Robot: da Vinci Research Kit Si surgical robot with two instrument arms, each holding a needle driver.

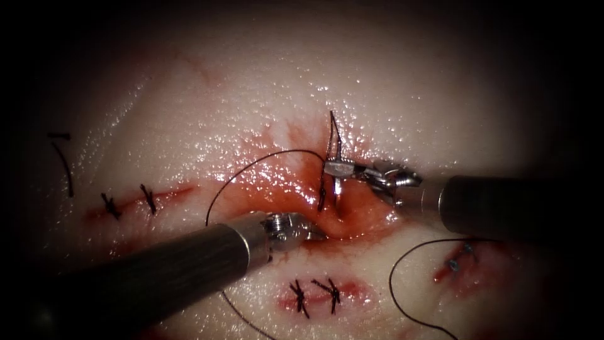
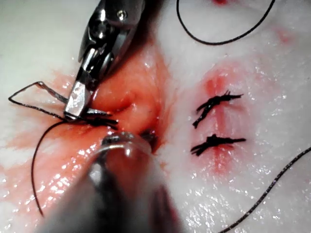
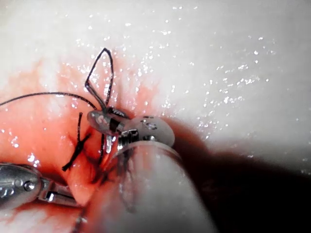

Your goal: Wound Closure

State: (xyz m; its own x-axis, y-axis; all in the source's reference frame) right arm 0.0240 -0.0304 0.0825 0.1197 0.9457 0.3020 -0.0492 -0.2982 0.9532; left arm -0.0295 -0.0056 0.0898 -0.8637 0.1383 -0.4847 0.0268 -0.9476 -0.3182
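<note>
No writing, brand or label can be read on either tool or anywhere on the tissue (image 1: 189, 126).

The right tool (image 1: 335, 168) reaches in from the right, and its jaws are closed on the needle (image 1: 251, 165) just above the open cut (image 1: 327, 208), at the base of a small upright loop of thread (image 1: 335, 133). In the right wrist view the same jaws (image 3: 99, 119) grip the needle where the loop (image 3: 99, 73) rises from them. A long strand runs from there in an arc to the left and passes behind the left tool's shaft.

The left tool (image 1: 308, 232) lies low on the left side of the cut, its tip pressed into the red fluid (image 1: 277, 182) at the wound's edge. Its jaws look closed in the right wrist view, but whether they hold anything cannot be told: the tip is sunk in wet tissue, and in the left wrist view the shaft (image 2: 121, 184) blocks its own jaws.

The needle can be made out only in part; a short pale sliver (image 1: 337, 187) below the right tool's jaws may be part of it.

Finished stitches (image 1: 314, 294) sit below the cut, with others at far left (image 1: 129, 203) and a loose thread (image 1: 402, 277) curving at lower right.
</note>
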